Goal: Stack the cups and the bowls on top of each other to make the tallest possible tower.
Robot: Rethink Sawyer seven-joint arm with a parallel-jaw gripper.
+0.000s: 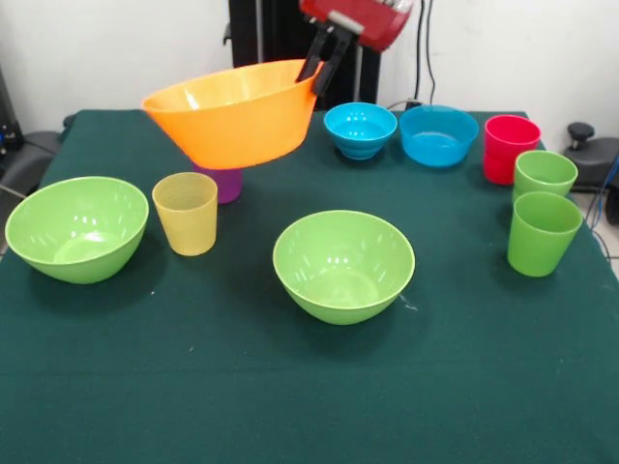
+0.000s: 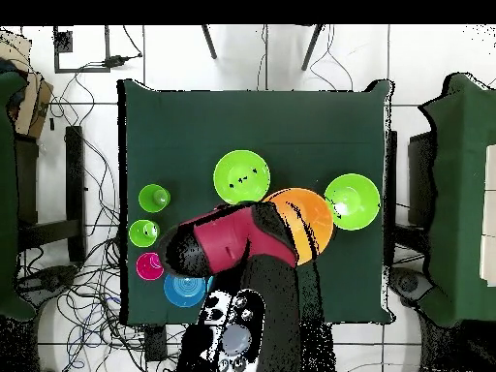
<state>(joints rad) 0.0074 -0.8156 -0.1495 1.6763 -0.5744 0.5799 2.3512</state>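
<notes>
Two green bowls (image 1: 76, 228) and lifted orange bowl (image 1: 237, 112)

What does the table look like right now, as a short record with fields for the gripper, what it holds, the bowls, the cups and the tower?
gripper: gripper, fingers shut on the rim of the orange bowl
held item: orange bowl, lifted off the table and tilted
other bowls: two lime green bowls apart at the front, two blue bowls side by side at the back
cups: pale yellow cup, purple cup mostly hidden behind the orange bowl, red cup, two light green cups
tower: none yet, nothing stacked
</notes>
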